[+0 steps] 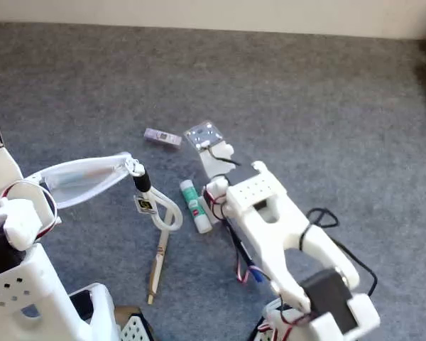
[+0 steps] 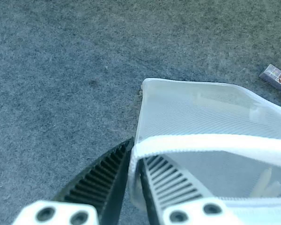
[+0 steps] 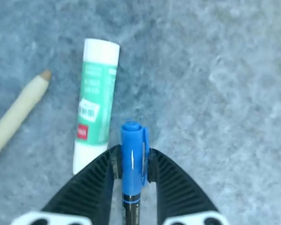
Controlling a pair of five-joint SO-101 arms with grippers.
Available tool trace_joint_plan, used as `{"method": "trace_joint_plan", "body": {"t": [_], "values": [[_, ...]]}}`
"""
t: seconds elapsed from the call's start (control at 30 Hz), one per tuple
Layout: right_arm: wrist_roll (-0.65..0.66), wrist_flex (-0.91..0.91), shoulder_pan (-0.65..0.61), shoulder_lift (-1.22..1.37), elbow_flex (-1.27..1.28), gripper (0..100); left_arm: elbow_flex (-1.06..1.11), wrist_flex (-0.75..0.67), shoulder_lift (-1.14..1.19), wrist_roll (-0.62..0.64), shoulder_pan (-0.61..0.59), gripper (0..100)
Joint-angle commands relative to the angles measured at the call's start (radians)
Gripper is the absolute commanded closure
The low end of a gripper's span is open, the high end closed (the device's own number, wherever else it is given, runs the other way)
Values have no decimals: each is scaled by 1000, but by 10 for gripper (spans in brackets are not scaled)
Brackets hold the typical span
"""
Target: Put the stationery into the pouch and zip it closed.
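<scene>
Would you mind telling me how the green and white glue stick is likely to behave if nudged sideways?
The glue stick is a smooth cylinder lying on its side, so it would probably roll rather than slide. The fuzzy gray surface may slow that roll. It looks rigid, so it likely won't bend.

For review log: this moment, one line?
left end effector: shut on pouch | right end effector: shut on pen | glue stick, pencil: on table

Indoor room, grey carpet (image 1: 305,85), pale wall (image 1: 199,11)
</scene>
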Motion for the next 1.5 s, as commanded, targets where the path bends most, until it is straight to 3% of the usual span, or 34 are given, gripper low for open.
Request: {"method": "trace_joint_plan", "body": {"t": [0.0,0.57,1.13,1.47], "values": [[6,-7,-21,-159,21,988,-4,-6,12,-11,-16,990],[6,-5,-22,-524,25,988,-4,-6,13,-11,-16,990],[12,-13,-189,-791,13,988,-4,-6,13,-11,-15,990],[14,-165,-338,-874,-31,988,-4,-5,13,-11,-16,990]]}}
